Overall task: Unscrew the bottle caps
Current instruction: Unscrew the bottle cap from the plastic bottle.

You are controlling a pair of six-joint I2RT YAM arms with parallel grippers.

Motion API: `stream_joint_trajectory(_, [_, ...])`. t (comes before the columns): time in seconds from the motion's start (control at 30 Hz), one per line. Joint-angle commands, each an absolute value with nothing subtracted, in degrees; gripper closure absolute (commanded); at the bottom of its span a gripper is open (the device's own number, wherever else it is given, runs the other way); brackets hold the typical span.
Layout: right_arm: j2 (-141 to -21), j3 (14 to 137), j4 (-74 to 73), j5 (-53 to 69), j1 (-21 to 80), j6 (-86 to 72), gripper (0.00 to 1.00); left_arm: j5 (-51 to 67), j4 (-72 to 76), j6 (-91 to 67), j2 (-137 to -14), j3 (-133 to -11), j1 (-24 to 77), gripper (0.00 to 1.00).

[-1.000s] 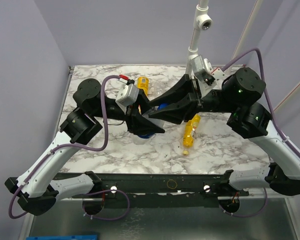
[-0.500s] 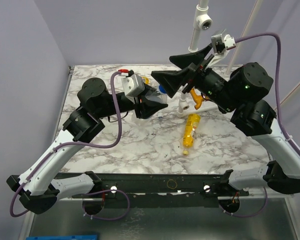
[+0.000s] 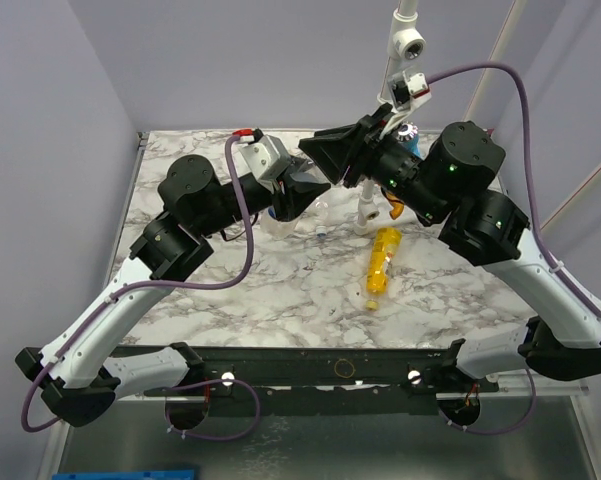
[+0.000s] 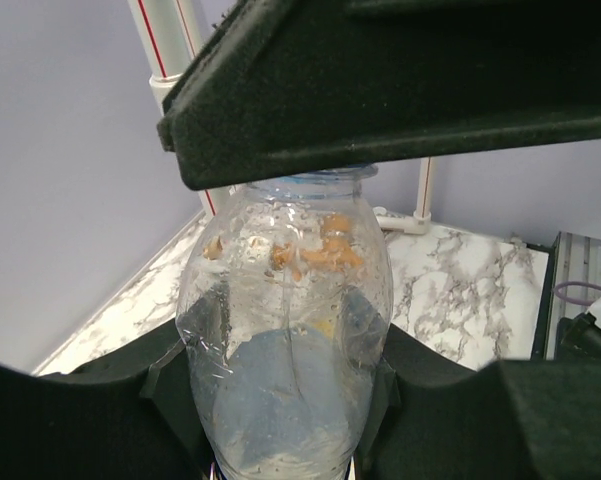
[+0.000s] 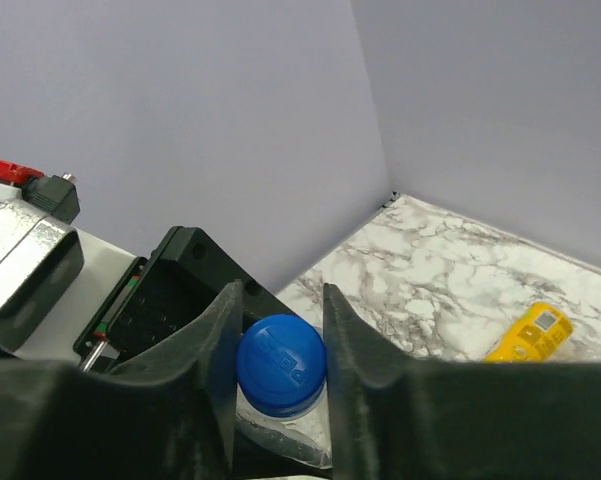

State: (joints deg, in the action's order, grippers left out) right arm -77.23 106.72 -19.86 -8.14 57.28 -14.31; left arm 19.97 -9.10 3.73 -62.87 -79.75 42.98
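Right claw: we see our right gripper (image 5: 279,325) clamped on the blue cap (image 5: 280,362), with one dark finger (image 5: 212,370) against each side of its round rim.
Left claw: our left gripper (image 4: 280,410) is closed around the lower body of the clear bottle (image 4: 285,330), and a black finger (image 4: 170,390) presses it from either side.
Cap: we find it at the top of the clear bottle's neck. We cannot tell whether it is seated on the thread or already loose.
Bottle: it stands upright in the left wrist view, and the right gripper's underside covers its mouth. We cannot tell whether its base touches the table.
Arms: in the top view both reach in over the far half of the table (image 3: 280,300) and meet nose to nose at the bottle, the left from the left side and the right from the right.
Yellow bottle (image 3: 382,262): it lies on its side on the marble, right of centre, apart from both grippers.
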Motion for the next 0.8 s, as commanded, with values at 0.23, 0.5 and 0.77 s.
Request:
stream_joint_trajectory(0.23, [-72.8, 103.4, -14.7, 10.9, 57.2, -9.1, 0.98, 36.0, -8.7, 3.2, -60.9, -77.8, 43.1, 1.00])
stream_joint_trajectory(0.5, [-69.1, 100.2, -15.2, 42.1, 57.3, -4.7, 0.99, 72.7, -10.6, -9.8, -63.0, -82.1, 43.1, 1.00])
stream_joint_trajectory(0.77, [-68.5, 99.2, -15.5, 23.6, 57.2, -4.5, 0.28, 65.1, -11.5, -5.3, -62.5, -80.7, 43.0, 1.00])
